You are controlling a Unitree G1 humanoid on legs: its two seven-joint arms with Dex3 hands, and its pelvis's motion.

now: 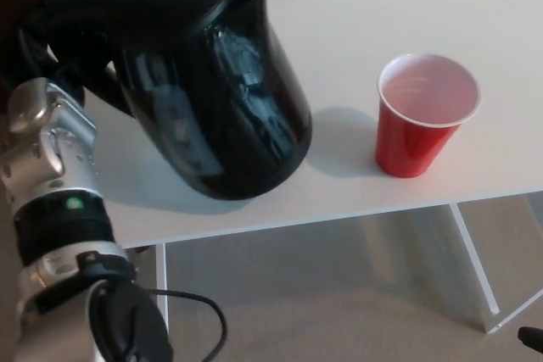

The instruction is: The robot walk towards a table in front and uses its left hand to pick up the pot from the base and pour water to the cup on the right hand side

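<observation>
- The left robot hand (72, 27) is clamped round the pot's handle at the upper left, above its silver wrist.
- The pot (212, 82) hangs just right of that hand, held off the counter (356, 23) and tipped, so it can be carried across, I judge.
- The cup (424, 116) stands upright on the counter well to the right, mouth open to take the water; nothing is pouring yet.
- Only the tip of the right robot hand is in view, at the lower right edge.
</observation>
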